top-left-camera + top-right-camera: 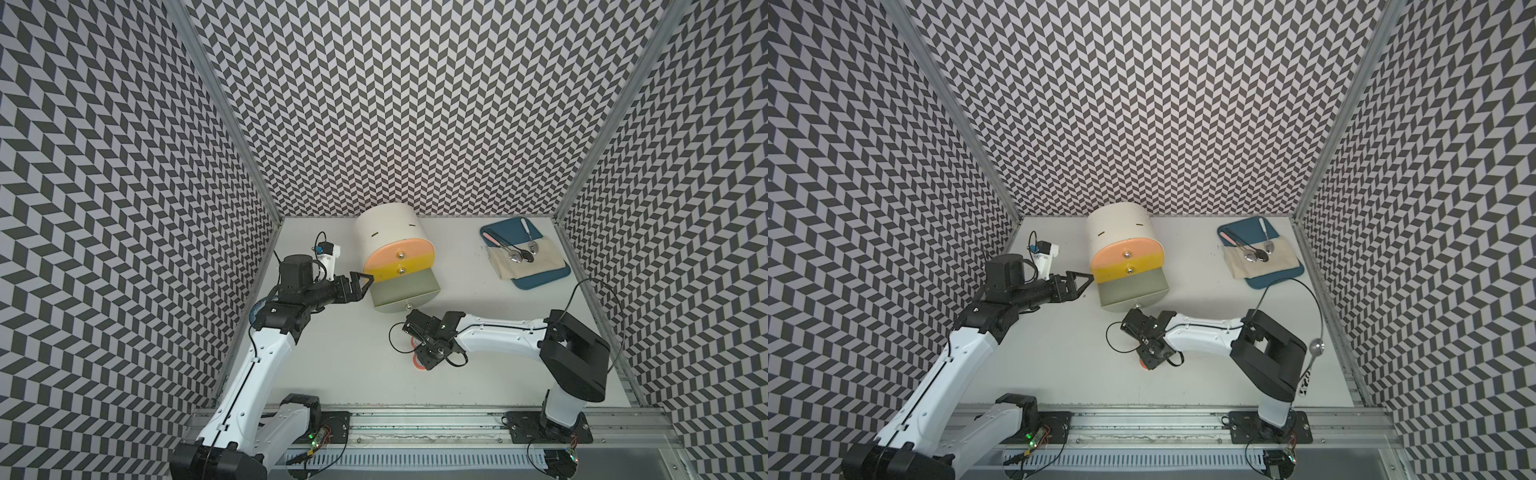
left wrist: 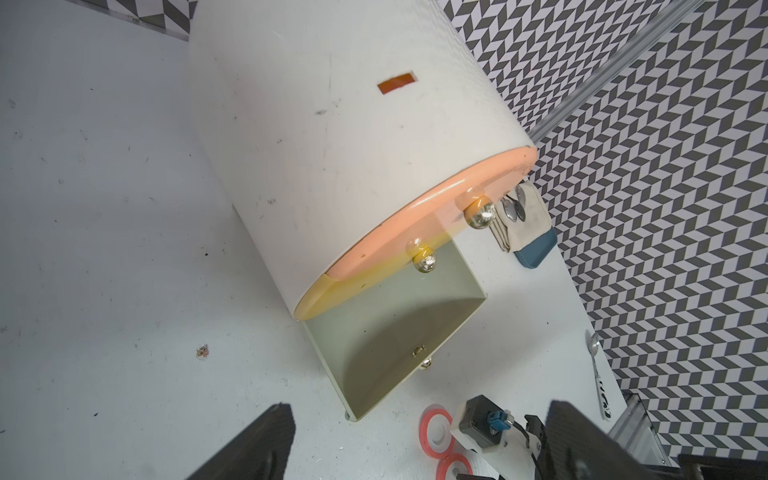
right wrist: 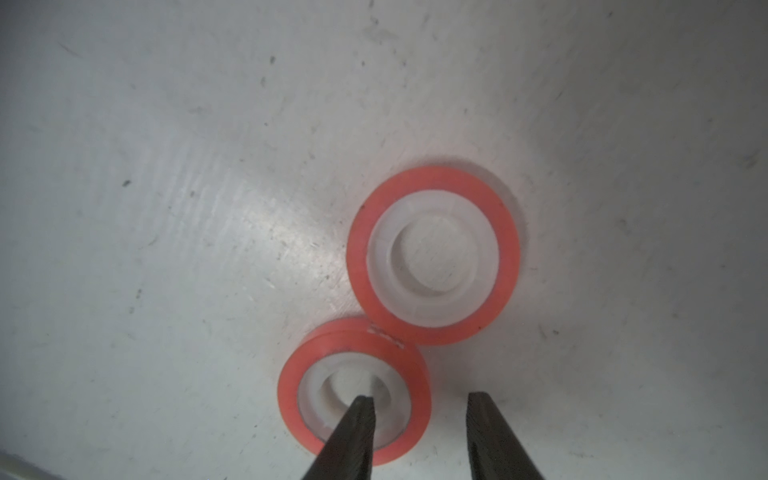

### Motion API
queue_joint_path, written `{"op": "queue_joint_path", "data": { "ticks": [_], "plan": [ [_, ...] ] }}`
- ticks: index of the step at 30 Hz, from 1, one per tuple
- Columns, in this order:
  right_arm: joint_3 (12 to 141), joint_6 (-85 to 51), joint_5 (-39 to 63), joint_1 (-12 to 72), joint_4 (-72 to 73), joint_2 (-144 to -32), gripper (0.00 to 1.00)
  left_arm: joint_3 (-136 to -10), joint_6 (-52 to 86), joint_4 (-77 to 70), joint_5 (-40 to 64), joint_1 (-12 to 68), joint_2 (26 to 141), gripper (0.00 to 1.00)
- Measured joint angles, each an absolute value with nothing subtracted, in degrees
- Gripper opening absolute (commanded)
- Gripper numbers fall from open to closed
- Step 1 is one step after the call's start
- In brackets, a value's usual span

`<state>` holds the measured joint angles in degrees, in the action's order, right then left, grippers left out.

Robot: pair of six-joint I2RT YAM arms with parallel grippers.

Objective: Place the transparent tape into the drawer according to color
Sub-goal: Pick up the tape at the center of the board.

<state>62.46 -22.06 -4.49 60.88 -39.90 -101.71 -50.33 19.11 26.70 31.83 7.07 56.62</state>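
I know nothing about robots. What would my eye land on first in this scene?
The black-and-white zigzag walls hit you first. Next comes the cream round-topped cabinet at the back of the table, its grey-green bottom drawer pulled out and seemingly empty. In front of it two red-pink tape rolls lie side by side, and the right gripper straddles the rim of one, jaws open, one finger inside its core.
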Motion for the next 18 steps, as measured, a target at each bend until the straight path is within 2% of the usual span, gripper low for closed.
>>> {"op": "queue_joint_path", "data": {
  "ticks": [13,18],
  "plan": [
    [65.4,-20.9,-5.1,62.3,-42.2,-104.8,0.31,-50.3,18.9,26.8,31.8,7.1,56.6,1.0],
    [66.2,-20.3,-5.5,62.8,-43.1,-105.4,0.19,-50.3,18.9,26.9,31.8,7.1,56.6,1.0]
  ]
}}
